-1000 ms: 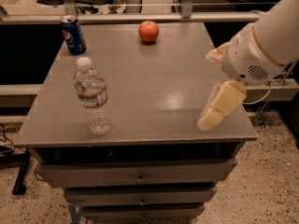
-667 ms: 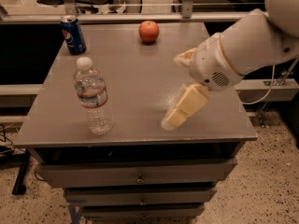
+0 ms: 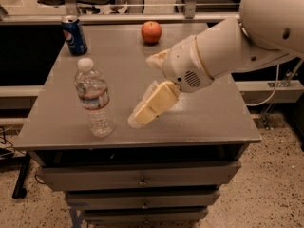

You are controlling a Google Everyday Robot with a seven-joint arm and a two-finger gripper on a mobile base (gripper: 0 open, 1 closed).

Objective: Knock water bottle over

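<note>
The water bottle (image 3: pixel 95 99) stands upright near the front edge of the counter (image 3: pixel 209 120), in the lower left of the frame, cap on and nothing touching it. The hand (image 3: pixel 137 120) sits low over the counter just right of the bottle, at the level of its lower half, with a narrow gap between them. It points down and to the left at the end of the arm (image 3: pixel 223 51), which reaches in from the upper right. It carries nothing, and it is wide open. That low, sideways placement suits a push rather than a grasp, judging by the task. The blue can (image 3: pixel 74 34) at the upper left and the apple (image 3: pixel 151 32) at the top centre stand well apart from the bottle, so a leftward shove should not disturb them.
</note>
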